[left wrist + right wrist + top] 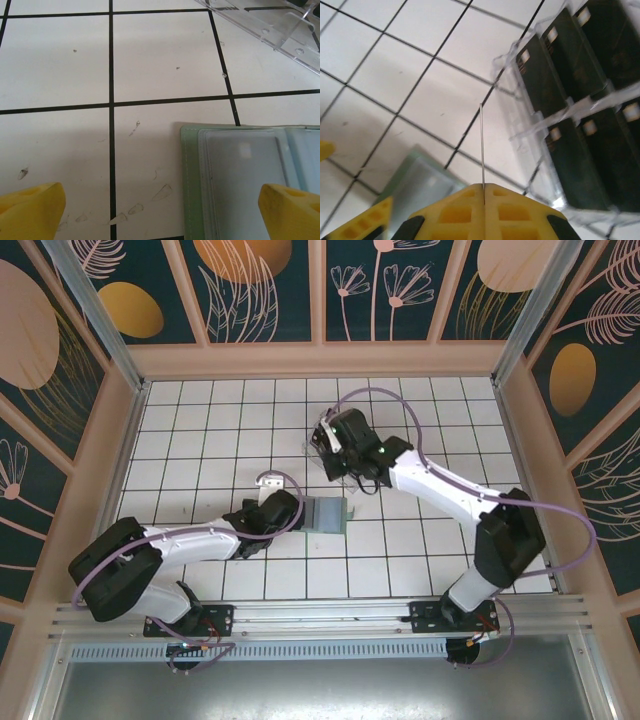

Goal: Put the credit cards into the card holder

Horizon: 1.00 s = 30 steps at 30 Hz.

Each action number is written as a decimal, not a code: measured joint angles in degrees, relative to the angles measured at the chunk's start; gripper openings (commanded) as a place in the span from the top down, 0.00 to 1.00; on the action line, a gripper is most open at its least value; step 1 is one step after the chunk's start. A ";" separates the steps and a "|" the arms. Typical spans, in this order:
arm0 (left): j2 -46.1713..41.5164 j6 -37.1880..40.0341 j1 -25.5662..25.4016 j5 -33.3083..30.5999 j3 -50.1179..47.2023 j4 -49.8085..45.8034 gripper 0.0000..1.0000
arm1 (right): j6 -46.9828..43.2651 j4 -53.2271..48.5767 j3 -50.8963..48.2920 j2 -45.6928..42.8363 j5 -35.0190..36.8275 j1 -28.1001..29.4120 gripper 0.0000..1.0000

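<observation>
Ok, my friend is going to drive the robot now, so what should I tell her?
Left gripper: open, with one finger over the open card holder.
Right gripper: shut on one credit card, held edge-on above the table beside the clear rack.
The other credit cards stand in the rack.
Done: one card is out and in the fingers.
Left: slide it into the holder, where I see no card yet, then do the rest.

The holder [327,515] — grey-green, rounded corners — lies open and flat on the surface [200,420], clear pockets up. Black cards [555,95] sit in a clear rack [580,102]; one card [482,145], edge-on, is pinched in the right tool [483,186].
</observation>
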 measured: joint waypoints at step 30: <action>6.69 0.68 -0.02 -1.38 1.03 -1.79 0.01 | 44.28 53.31 -44.46 -10.19 -0.52 7.08 1.00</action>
